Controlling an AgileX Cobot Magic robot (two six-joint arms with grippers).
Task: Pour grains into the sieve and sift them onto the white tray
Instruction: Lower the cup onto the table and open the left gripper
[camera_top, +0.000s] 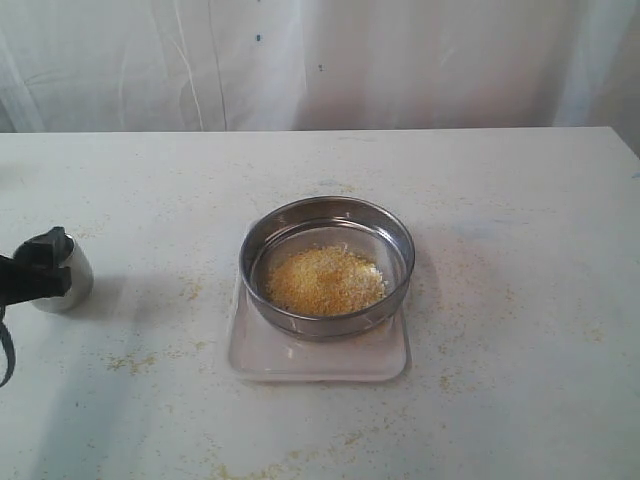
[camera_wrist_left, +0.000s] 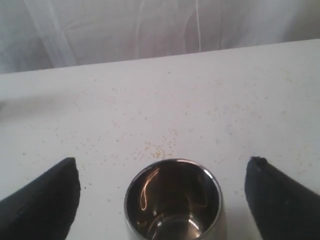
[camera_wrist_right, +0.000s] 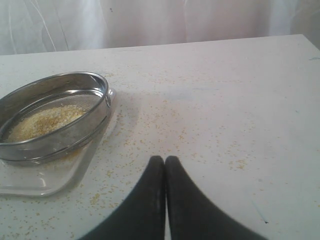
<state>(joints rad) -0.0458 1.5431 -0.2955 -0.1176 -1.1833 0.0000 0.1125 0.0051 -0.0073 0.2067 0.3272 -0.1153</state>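
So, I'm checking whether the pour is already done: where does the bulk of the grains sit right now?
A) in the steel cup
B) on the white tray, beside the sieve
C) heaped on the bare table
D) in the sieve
D: the grains lie in a heap on the mesh of the sieve, which rests on the white tray, and the steel cup looks empty.

Yellow-tan grains (camera_top: 325, 280), white tray (camera_top: 300, 358)
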